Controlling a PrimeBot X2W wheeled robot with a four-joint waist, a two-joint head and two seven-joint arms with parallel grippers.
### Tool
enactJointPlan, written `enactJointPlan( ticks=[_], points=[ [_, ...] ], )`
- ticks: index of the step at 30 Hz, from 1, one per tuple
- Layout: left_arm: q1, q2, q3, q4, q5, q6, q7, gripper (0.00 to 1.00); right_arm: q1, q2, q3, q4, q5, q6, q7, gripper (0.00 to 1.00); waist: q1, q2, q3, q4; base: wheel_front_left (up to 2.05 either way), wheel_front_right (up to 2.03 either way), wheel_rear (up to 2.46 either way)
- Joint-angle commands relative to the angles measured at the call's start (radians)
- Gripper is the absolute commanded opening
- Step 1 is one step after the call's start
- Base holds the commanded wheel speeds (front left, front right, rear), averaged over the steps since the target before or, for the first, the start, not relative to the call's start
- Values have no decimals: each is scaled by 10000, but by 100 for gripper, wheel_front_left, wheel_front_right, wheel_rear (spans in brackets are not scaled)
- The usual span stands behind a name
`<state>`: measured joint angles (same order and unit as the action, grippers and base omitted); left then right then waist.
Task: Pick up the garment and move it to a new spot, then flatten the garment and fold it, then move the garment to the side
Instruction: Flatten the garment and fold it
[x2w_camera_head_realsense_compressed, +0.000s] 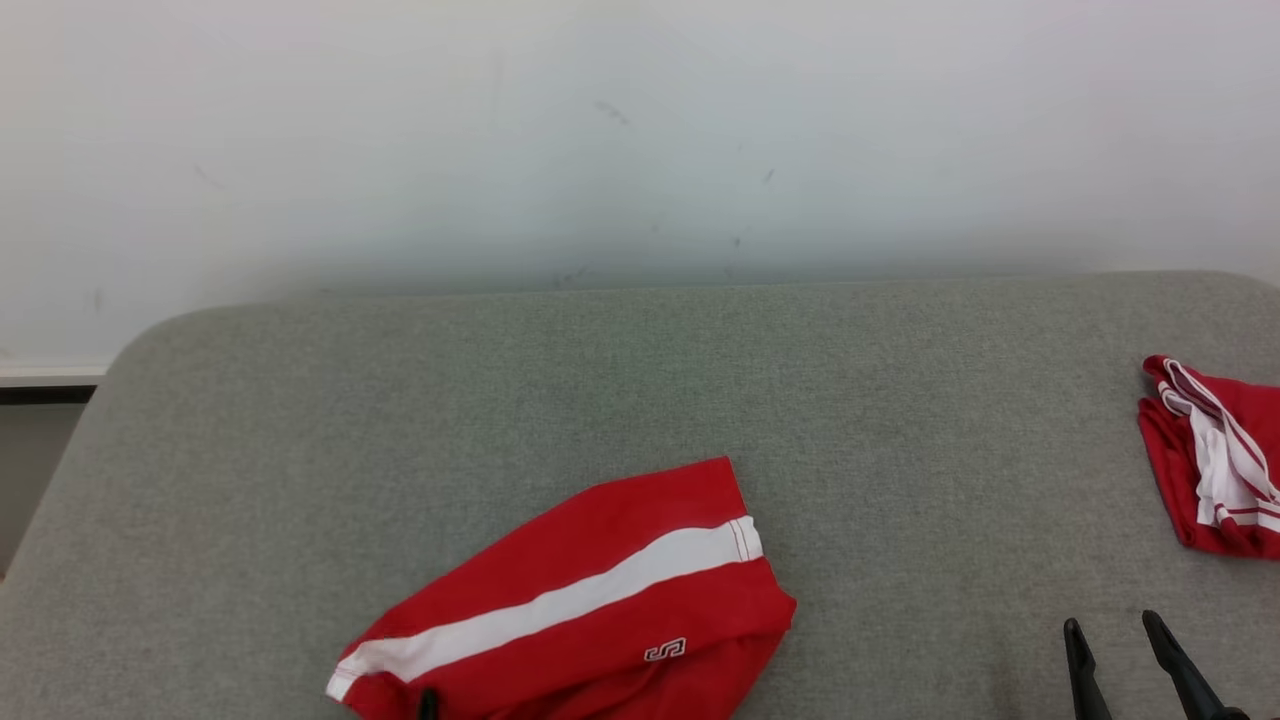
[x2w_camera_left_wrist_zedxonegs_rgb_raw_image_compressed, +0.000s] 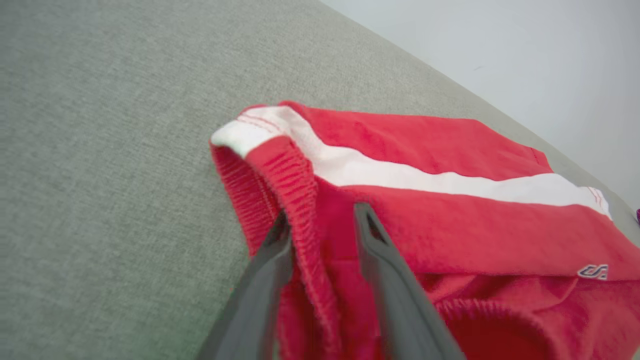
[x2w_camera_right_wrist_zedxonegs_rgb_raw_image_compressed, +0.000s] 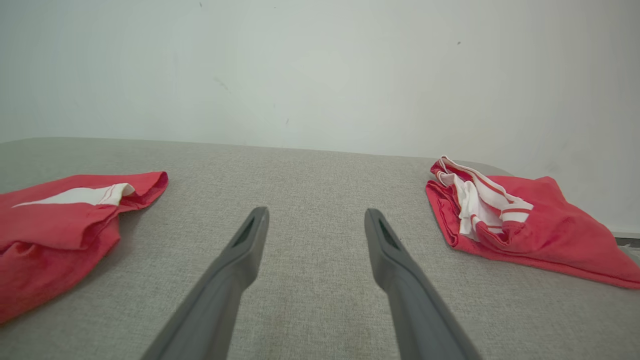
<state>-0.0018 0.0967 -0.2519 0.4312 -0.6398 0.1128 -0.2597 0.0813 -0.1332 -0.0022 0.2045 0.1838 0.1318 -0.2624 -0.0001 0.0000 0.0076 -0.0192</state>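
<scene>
Red shorts lie near the bench front edge. My left gripper is slightly parted astride their ribbed elastic waistband. My right gripper is spread wide, with tons of bare grey weave around it.

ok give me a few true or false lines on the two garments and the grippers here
1. Two red garments, the striped shorts and a crumpled garment, lie on the grey surface. True.
2. The right gripper holds the crumpled garment. False: it is open over bare surface, apart from it.
3. The left gripper has its fingers either side of the shorts' elastic waistband. True.
4. The shorts' stripe is blue. False: it is white.
</scene>
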Motion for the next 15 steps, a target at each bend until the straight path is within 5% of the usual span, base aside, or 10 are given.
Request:
enactJointPlan(
  ticks=[1,11,15],
  points=[
    [132,132,20,-53,-2,-42,31,100,73,0,4,-6,-33,-25,-27,100,1,0,1,27,0,0,0],
    [1075,1265,232,-1524,213,162,489,100,251,66,-79,-78,0,-25,-27,100,1,0,-45,158,0,0,0],
    [1634,1897,-222,-2745,542,-94,1121,100,237,115,-97,-72,-8,-25,-27,100,1,0,-67,218,0,0,0]
  ],
)
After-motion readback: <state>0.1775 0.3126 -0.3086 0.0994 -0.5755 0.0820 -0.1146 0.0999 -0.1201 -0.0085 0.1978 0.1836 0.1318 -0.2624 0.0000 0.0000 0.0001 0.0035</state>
